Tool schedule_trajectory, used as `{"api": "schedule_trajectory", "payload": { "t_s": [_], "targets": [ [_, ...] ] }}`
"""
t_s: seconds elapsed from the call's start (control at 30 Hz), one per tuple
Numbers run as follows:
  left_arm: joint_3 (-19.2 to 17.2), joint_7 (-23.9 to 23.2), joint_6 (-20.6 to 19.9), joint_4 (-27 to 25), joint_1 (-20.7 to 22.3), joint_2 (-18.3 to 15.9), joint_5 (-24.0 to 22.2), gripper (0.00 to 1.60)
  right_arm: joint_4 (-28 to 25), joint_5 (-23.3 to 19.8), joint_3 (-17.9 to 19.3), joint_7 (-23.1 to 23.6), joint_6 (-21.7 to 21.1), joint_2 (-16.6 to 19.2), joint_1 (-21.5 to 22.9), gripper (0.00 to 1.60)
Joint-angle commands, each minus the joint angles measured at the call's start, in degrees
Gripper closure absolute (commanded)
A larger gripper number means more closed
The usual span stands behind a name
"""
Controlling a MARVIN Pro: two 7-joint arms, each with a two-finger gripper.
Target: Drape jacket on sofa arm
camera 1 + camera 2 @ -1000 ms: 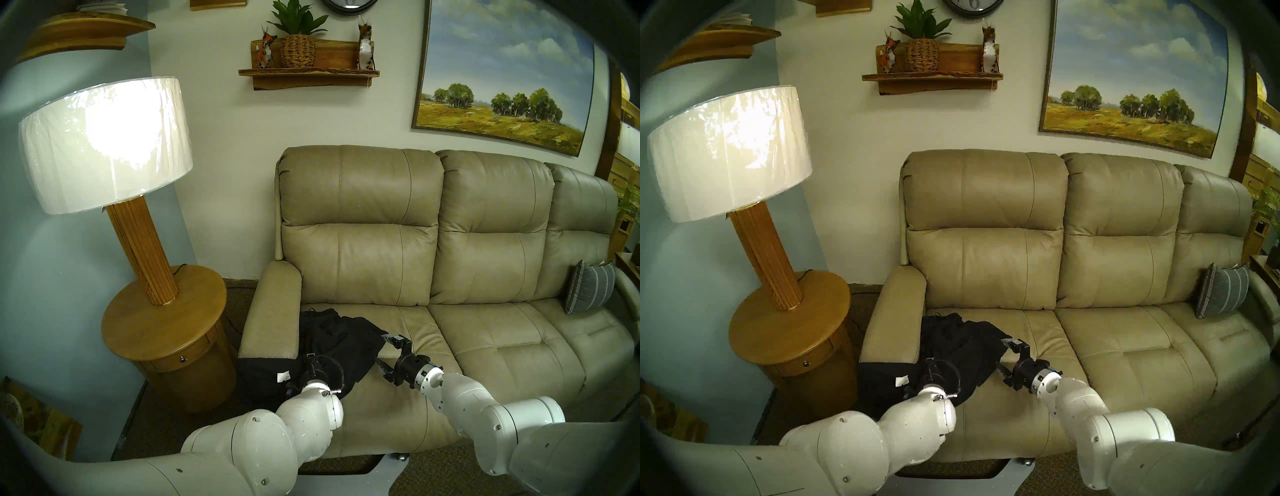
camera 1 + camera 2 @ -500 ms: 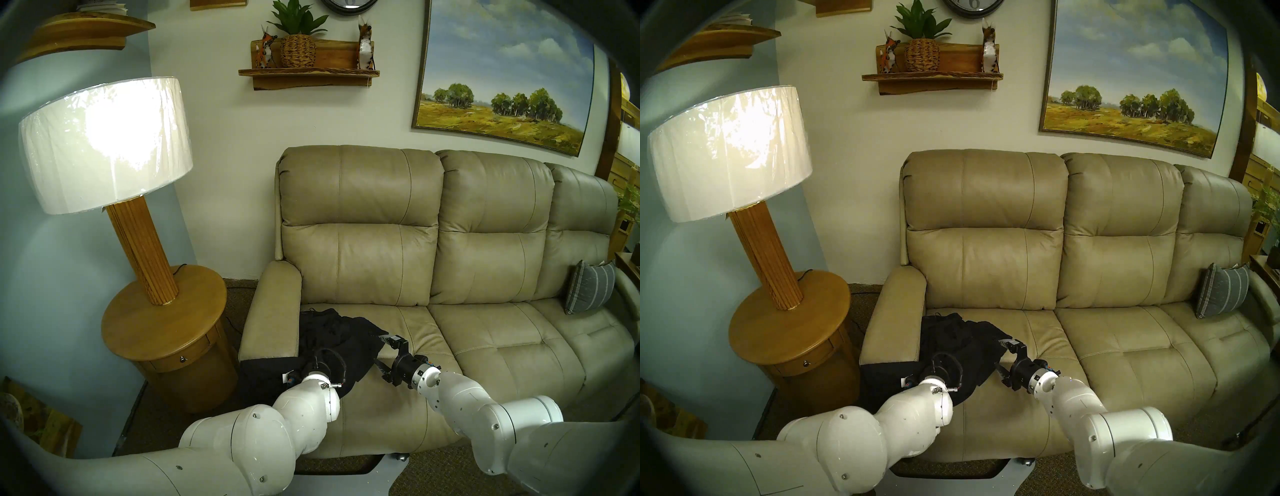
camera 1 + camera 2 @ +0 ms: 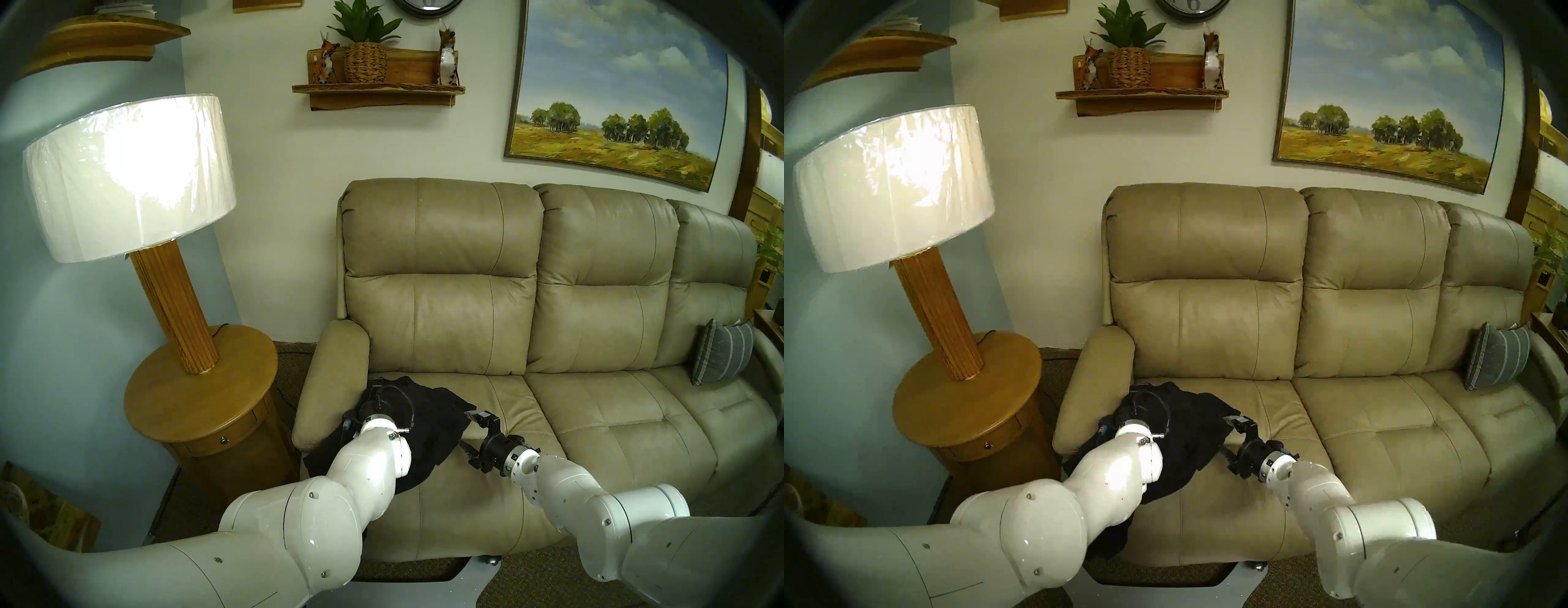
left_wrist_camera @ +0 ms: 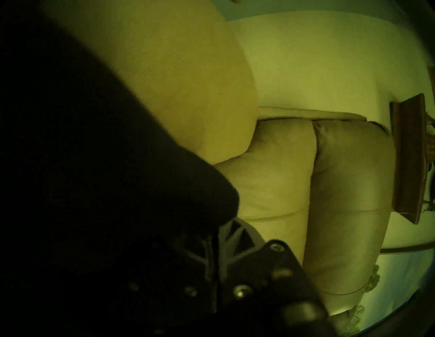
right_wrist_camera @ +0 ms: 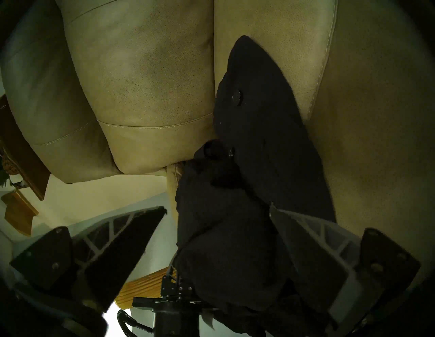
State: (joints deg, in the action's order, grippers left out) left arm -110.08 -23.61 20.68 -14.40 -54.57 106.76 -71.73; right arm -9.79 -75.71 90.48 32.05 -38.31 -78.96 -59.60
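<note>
The black jacket (image 3: 428, 429) (image 3: 1187, 441) lies bunched on the leftmost seat cushion, against the beige sofa arm (image 3: 326, 382) (image 3: 1089, 382). My left gripper (image 3: 375, 392) (image 3: 1138, 401) is shut on the jacket beside the sofa arm's inner side, its fingertips buried in fabric. In the left wrist view the jacket (image 4: 94, 164) covers the left half, one finger (image 4: 235, 242) shows, and the sofa arm (image 4: 176, 82) bulges close ahead. My right gripper (image 3: 466, 429) (image 3: 1226, 435) (image 5: 216, 209) stands open at the jacket's right edge, with the jacket (image 5: 259, 141) ahead of its fingers.
A round wooden side table (image 3: 199, 399) carrying a big lit lamp (image 3: 127, 178) stands just left of the sofa arm. A grey striped pillow (image 3: 721, 356) leans at the sofa's far right. A wooden shelf (image 3: 377, 91) hangs on the wall above.
My left gripper shut on the jacket and moved up and back along the sofa arm. The part hanging over the seat front rose with it and the white tag went out of sight. The right arm barely moved.
</note>
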Motion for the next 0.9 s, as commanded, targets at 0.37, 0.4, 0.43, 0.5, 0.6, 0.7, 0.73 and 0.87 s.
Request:
{"api": "schedule_trajectory", "payload": {
  "t_s": [0.37,0.4,0.43,0.5,0.6,0.7,0.73,0.87],
  "targets": [
    [-13.5,-3.9,7.4,-8.0,-2.9,-9.0,-10.7,1.6,0.1,0.8,-0.9,0.7,-0.5,0.3,-0.2,0.0],
    [-14.3,-3.4,7.1,-7.7,-2.9,-9.8,-11.3,1.6,0.0,1.1,-1.2,0.9,-0.7,0.3,-0.5,0.0],
    [-14.9,-3.1,6.4,-7.4,-2.9,-10.3,-11.9,1.6,0.0,1.2,-1.4,1.2,-1.0,0.4,-0.8,0.0],
    [-16.1,-2.4,5.8,-7.2,-2.7,-11.1,-12.4,1.6,-0.2,1.6,-1.8,1.8,-1.6,0.3,-1.3,0.0],
    [-17.8,-0.3,5.1,-7.0,-1.6,-12.6,-13.2,1.6,-0.1,2.2,-2.2,2.1,-2.1,0.1,-1.8,0.0],
    [-18.8,1.9,4.5,-6.9,-0.5,-13.9,-13.5,1.6,-0.3,2.9,-2.7,2.4,-2.5,-0.3,-2.2,0.0],
    [-18.6,2.7,4.3,-5.9,0.0,-15.0,-13.4,1.6,-0.4,3.1,-2.9,2.5,-2.7,-0.4,-2.4,0.0],
    [-18.4,5.3,1.9,-4.6,1.2,-16.4,-13.1,1.6,-0.6,3.8,-3.2,3.2,-3.3,-0.6,-2.7,0.0]
  ]
}}
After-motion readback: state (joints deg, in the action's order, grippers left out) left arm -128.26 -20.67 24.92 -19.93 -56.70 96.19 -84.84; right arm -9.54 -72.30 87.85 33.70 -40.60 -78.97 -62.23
